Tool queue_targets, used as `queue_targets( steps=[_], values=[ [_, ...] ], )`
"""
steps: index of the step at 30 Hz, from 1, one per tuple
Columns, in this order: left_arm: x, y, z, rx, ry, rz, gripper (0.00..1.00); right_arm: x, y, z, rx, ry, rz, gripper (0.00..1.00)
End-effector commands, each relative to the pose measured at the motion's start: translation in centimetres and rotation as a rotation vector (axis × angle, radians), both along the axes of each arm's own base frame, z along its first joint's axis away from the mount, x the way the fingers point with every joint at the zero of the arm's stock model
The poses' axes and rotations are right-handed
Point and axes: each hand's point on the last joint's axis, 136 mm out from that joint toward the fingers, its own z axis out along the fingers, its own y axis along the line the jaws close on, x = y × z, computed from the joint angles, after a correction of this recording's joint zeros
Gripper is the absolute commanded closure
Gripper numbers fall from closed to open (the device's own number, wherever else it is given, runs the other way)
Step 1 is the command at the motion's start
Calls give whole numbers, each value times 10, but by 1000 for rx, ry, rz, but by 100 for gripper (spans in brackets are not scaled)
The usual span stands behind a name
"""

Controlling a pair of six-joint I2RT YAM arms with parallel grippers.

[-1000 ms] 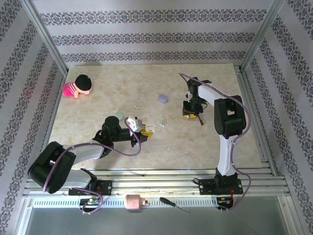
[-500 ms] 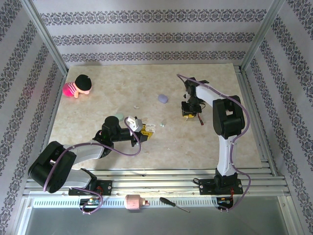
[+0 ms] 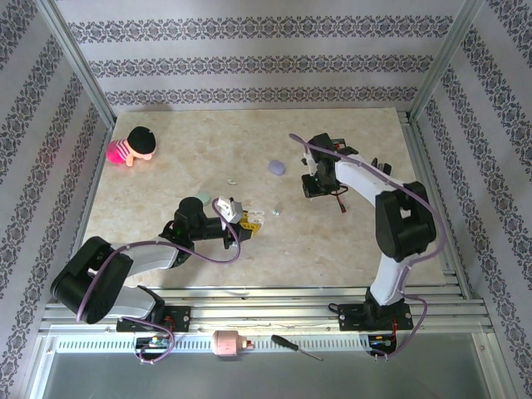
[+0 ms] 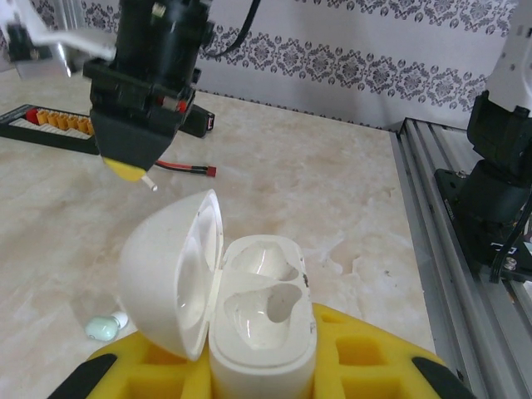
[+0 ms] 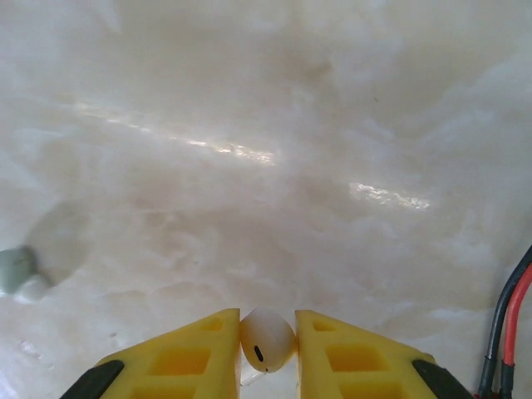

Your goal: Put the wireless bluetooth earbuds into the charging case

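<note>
One earbud (image 5: 267,341), stem downward, in right hand (image 5: 268,326)

Glossy plastic case (image 4: 262,332), polished tabletop (image 4: 349,208)

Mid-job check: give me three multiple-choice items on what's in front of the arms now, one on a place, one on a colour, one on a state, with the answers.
1. Where does the pale green earbud lie?
A. inside the white charging case
B. on the table
C. in the right gripper

2. What colour is the pinched earbud in the right gripper?
A. white
B. lavender
C. pale green

3. How is the white charging case in the left gripper?
A. lid shut
B. open, half filled
C. open and empty

Answers: 1 B, it lies on the table beside the case; 2 A, the pinched earbud is plainly white; 3 C, the lid is swung back and nothing sits inside.
</note>
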Motion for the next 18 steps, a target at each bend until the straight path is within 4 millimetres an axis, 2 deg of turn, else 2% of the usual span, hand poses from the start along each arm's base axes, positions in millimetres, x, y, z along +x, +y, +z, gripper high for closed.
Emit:
queue_targets(
  steps=[1, 8, 18],
  values=[
    [11, -2, 15, -38, -27, 14, 96, 6, 13, 26, 15, -179, 89, 79],
    [20, -3, 10, -28, 6, 45, 96, -11, 46, 68, 88, -391, 213, 80],
    [32, 0, 13, -34, 49, 90, 96, -58, 90, 130, 206, -550, 404, 80]
  ],
)
